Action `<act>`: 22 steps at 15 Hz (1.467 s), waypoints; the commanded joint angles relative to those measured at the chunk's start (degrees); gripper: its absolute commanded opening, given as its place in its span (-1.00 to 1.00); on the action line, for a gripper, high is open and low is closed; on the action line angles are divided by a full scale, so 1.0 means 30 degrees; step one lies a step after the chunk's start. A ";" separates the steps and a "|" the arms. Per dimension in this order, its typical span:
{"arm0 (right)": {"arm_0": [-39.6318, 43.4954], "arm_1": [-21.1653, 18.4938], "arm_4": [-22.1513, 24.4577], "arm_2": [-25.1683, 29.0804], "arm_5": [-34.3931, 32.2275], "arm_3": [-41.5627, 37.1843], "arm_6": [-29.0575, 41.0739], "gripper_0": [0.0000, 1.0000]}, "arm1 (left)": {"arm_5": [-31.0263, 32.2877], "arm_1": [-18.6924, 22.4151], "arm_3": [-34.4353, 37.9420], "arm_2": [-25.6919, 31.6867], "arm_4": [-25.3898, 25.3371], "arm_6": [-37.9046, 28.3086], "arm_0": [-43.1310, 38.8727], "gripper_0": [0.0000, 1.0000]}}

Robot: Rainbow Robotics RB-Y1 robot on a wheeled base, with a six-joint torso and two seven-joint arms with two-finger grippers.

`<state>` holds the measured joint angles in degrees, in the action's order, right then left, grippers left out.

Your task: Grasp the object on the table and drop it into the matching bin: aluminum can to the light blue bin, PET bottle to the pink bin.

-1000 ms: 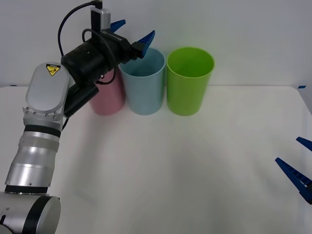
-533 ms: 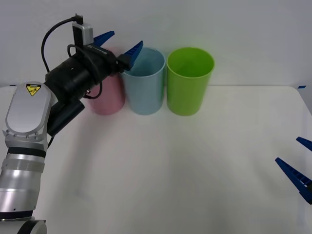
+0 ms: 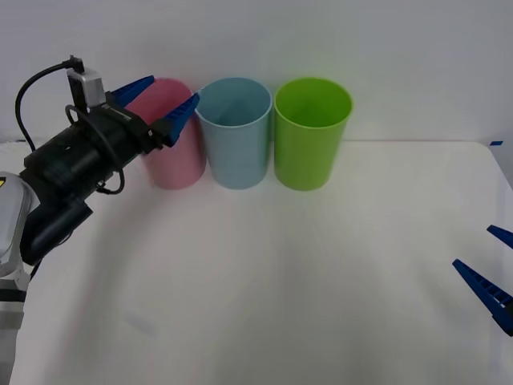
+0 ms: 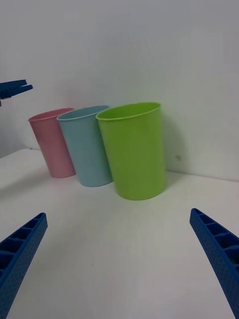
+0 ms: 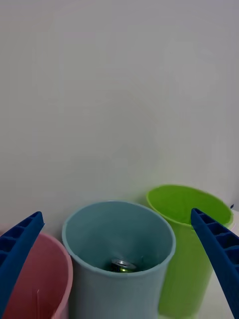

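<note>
The aluminum can (image 5: 121, 264) lies at the bottom of the light blue bin (image 3: 233, 132) (image 5: 119, 259) (image 4: 87, 144), its silver top showing in the left wrist view. The pink bin (image 3: 171, 136) (image 4: 52, 142) (image 5: 35, 279) stands just left of it on the white table (image 3: 264, 273). My left gripper (image 3: 154, 103) hangs open and empty in front of the pink bin's rim, left of the blue one. My right gripper (image 3: 495, 277) (image 4: 119, 259) rests open at the table's right edge, far from the bins.
A lime green bin (image 3: 312, 132) (image 4: 133, 149) (image 5: 191, 239) stands right of the light blue one, all three in a row against the white back wall. My left arm (image 3: 56, 176) reaches in from the left side.
My left arm has pulled back to the left and downward, carrying its open gripper from over the light blue bin's rim to the pink bin. The right gripper has stayed still.
</note>
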<state>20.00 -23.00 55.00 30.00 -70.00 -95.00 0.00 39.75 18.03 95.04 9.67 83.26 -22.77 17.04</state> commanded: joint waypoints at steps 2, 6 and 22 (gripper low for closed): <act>0.0000 0.0000 0.0000 0.0000 0.0000 0.0000 0.0000 1.00 | 0.1339 0.0758 0.0724 0.1113 -0.0918 0.0530 -0.1550 1.00; 0.0000 0.0000 0.0000 0.0000 0.0000 0.0000 0.0000 1.00 | 0.3829 0.1051 0.1017 0.3252 -0.2090 0.2347 -0.3103 1.00; 0.0000 0.0000 0.0000 0.0000 0.0000 0.0000 0.0000 1.00 | 0.8136 0.4156 0.2335 0.8027 -0.7481 0.6243 -1.1394 1.00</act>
<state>20.00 -23.00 55.00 30.00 -70.00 -95.00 0.00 62.81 30.30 102.19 32.68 61.24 -4.07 -16.35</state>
